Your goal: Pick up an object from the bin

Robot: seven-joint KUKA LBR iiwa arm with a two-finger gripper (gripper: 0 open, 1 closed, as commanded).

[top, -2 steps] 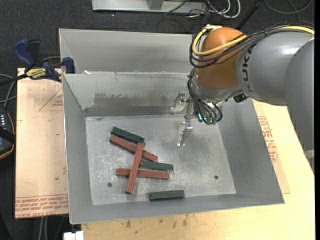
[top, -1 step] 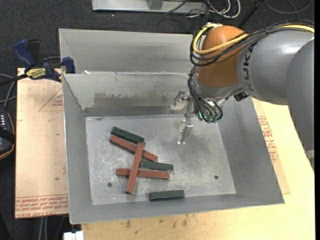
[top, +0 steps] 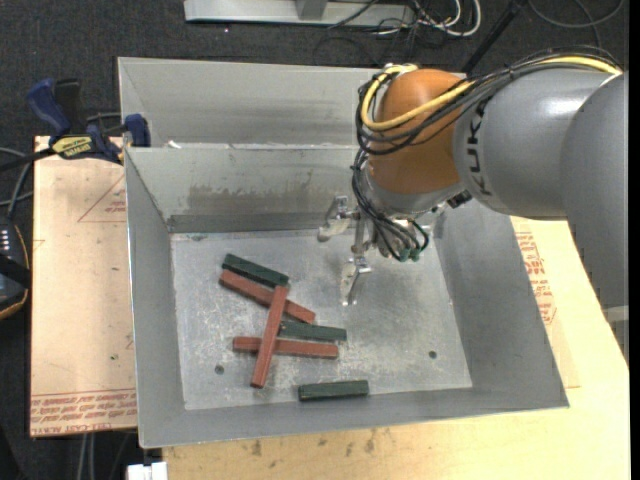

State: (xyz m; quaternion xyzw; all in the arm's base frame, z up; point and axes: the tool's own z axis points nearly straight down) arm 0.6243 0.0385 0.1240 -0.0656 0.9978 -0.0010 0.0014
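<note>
Hovering tool (top: 351, 280) over bin (top: 410, 353) floor | beside heap of red and green bars (top: 271, 334) | grip: cannot tell

The grey arm (top: 545, 158) carries dark lettering that runs down its casing, just right of the orange wrist cover (top: 415, 133). It appears to read KUKA, though the letters at the upper end are partly cut off.

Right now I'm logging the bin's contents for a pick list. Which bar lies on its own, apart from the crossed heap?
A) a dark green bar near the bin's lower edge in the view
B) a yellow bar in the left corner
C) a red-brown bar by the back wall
A: the dark green bar lies alone, clear of the heap of crossed red-brown and green bars above it in the view.
</note>
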